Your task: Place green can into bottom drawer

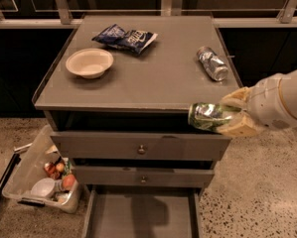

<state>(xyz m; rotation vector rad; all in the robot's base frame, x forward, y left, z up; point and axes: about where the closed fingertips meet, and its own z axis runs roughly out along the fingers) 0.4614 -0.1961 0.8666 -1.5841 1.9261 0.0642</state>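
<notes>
My gripper (232, 117) is shut on the green can (207, 116) and holds it on its side in the air, just in front of the cabinet's top front edge at the right. The can's green patterned body and silver end point left. The bottom drawer (138, 217) is pulled open below, its flat grey floor bare. The can hangs above and to the right of the drawer, just above the top drawer front.
On the cabinet top (148, 81) lie a silver-grey can (212, 63) at the right, a blue chip bag (124, 37) at the back and a white bowl (89, 62) at the left. A clear bin of items (46, 175) stands on the floor at the left.
</notes>
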